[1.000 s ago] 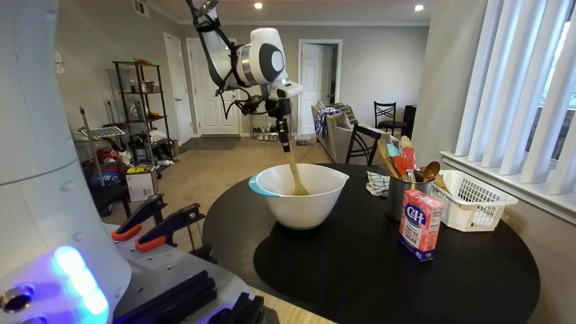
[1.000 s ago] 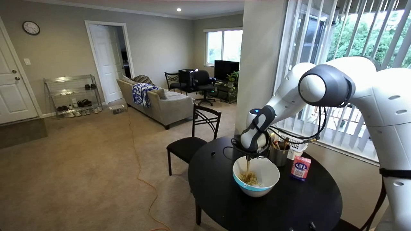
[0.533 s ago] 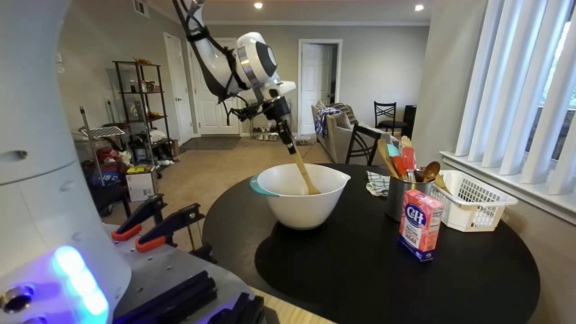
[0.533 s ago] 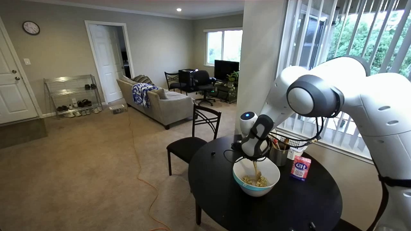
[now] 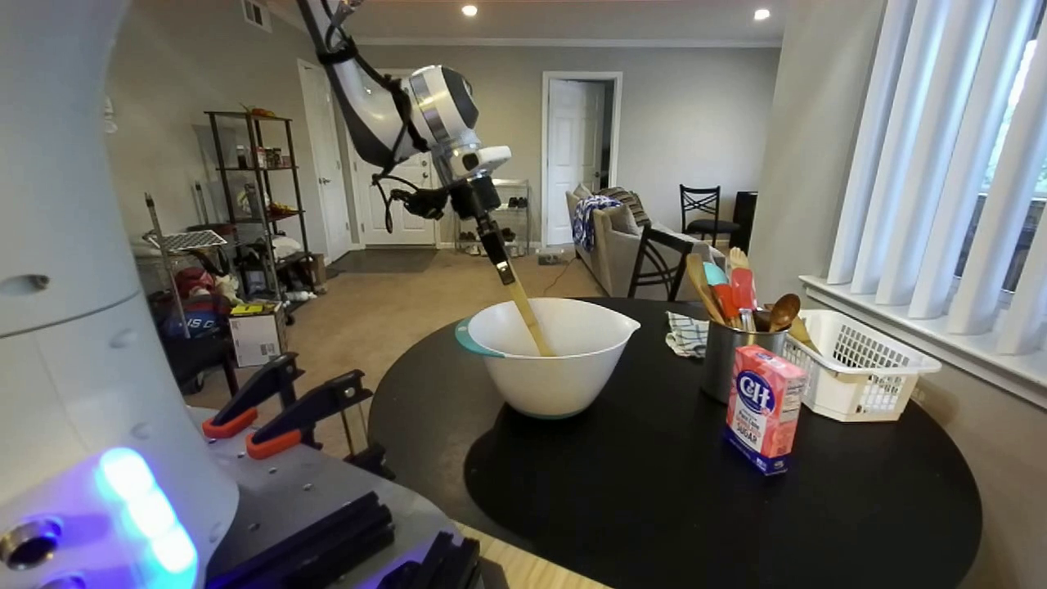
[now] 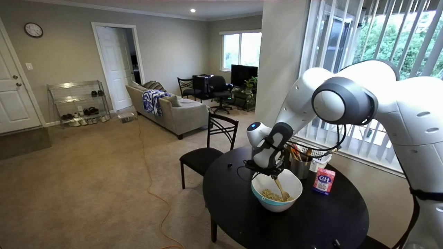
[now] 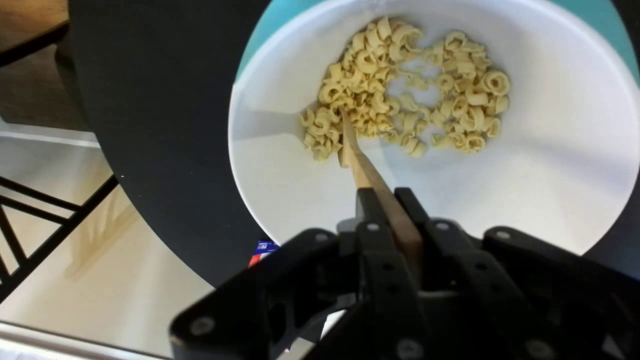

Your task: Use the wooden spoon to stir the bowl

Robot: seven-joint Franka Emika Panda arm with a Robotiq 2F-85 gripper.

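My gripper (image 7: 387,195) is shut on the handle of the wooden spoon (image 7: 367,172), with the handle between both fingers. The spoon leans, its head down in the large white bowl (image 7: 550,150) with teal rim parts. In the wrist view the spoon's head is partly buried at the left edge of curled pasta (image 7: 367,90) on the bowl's bottom. In both exterior views the gripper (image 5: 505,274) is above the bowl (image 5: 564,384), and the tilted spoon (image 5: 527,315) reaches inside. The spoon (image 6: 281,189) and the bowl (image 6: 277,208) also show from above.
A pink sugar box (image 5: 765,409) stands on the round black table (image 5: 638,507) beside the bowl. Behind it are a metal canister (image 5: 720,368) of utensils, a white slotted basket (image 5: 867,368) and a folded cloth (image 5: 687,334). A black chair (image 6: 200,160) stands by the table.
The gripper has tilted, and the spoon leans more than a second ago. The spoon's head has shifted within the bowl and the pasta is more spread out.
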